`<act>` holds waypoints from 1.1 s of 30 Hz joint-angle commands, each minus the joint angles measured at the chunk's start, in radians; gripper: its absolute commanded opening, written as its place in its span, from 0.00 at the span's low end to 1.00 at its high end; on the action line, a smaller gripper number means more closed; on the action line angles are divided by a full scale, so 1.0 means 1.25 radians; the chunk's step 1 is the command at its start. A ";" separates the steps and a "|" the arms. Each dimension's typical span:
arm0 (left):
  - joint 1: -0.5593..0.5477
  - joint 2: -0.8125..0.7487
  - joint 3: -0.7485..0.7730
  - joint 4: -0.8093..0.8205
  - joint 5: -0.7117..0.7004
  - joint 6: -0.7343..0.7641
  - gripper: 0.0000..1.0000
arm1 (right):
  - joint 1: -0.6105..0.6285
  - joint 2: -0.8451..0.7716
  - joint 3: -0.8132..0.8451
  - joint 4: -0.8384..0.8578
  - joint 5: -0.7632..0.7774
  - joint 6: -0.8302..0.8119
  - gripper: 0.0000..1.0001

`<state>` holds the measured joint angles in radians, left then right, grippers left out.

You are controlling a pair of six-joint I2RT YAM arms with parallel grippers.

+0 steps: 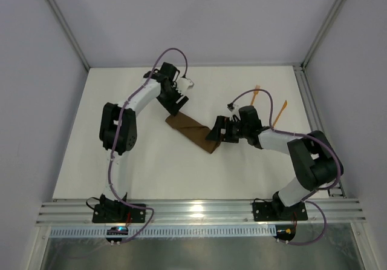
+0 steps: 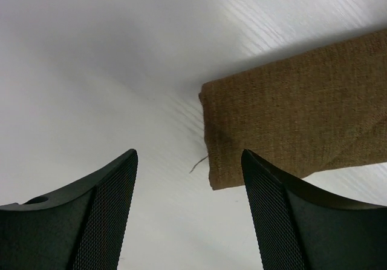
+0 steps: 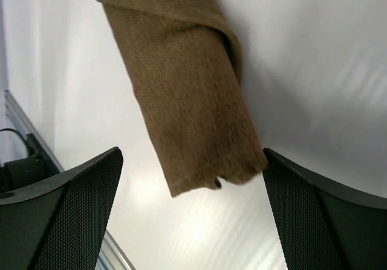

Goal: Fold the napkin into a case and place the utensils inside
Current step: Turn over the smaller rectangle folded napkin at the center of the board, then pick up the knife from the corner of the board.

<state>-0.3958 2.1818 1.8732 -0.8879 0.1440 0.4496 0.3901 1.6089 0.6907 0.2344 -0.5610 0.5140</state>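
Note:
The napkin lies folded as a narrow dark brown case (image 1: 190, 132), set diagonally at the table's middle. My left gripper (image 1: 176, 108) is open and empty just above the case's far left end; in the left wrist view (image 2: 187, 156) that end (image 2: 290, 131) lies ahead, a loose thread at its corner. My right gripper (image 1: 214, 137) is open and empty over the near right end; in the right wrist view (image 3: 192, 155) the cloth's end (image 3: 187, 94) lies between the fingers, untouched. Two orange utensils (image 1: 254, 94) (image 1: 280, 114) lie at the far right; I cannot tell which is the fork.
The white table (image 1: 151, 173) is walled on the left, back and right. A metal rail (image 1: 193, 212) runs along the near edge by the arm bases. The right arm's purple cable (image 1: 260, 94) loops over the first utensil.

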 commanded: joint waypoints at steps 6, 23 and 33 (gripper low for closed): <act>0.040 -0.034 -0.082 0.099 0.098 -0.086 0.68 | -0.002 -0.176 0.067 -0.292 0.313 -0.161 0.99; 0.039 -0.149 -0.260 0.172 0.125 -0.193 0.49 | -0.046 -0.411 0.141 -0.196 0.809 -0.259 0.89; 0.041 -0.214 -0.324 0.183 0.107 -0.203 0.57 | -0.282 0.018 0.537 -0.743 0.905 -0.019 0.52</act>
<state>-0.3428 1.9869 1.4811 -0.6964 0.2802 0.2142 0.0914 1.6112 1.3415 -0.5220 0.5224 0.4038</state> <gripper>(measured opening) 0.554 0.511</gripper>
